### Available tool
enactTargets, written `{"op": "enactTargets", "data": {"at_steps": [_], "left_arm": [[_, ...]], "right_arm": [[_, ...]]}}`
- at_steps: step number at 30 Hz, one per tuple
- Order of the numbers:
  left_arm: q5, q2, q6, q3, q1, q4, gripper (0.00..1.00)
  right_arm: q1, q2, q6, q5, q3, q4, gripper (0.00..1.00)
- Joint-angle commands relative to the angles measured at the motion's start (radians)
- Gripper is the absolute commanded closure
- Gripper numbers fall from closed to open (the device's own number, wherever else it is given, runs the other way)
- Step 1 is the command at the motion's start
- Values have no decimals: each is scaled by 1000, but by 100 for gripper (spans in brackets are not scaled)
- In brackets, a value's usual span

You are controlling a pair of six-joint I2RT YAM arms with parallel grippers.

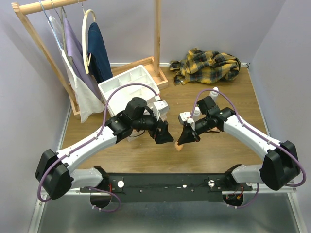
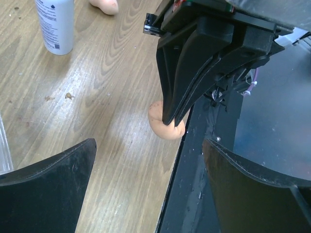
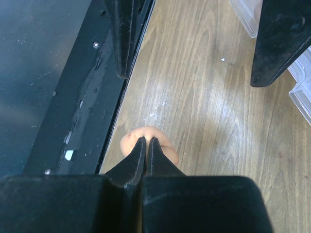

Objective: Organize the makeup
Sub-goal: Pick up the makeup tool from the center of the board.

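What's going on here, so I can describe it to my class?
The right gripper is shut on a peach sponge in the air above the table. The left gripper hangs open beside it, holding nothing. A white bottle and a second sponge sit further back.

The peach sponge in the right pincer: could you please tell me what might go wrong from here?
The right pincer pinches only a small part of the peach sponge, so it may slip out. The sponge is held in the air above the table; if dropped, it could roll off. The open left pincer hangs close, so the two could bump.
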Motion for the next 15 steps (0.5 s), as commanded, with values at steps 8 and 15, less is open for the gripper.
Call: {"op": "enactTargets", "data": {"at_steps": [8, 15], "left_arm": [[32, 21, 16, 19, -21, -7, 1], [29, 61, 7, 24, -61, 6, 1]], "right_arm": [[-10, -17, -11, -81, 61, -39, 95], [-15, -6, -28, -123, 78, -70, 95]]}}
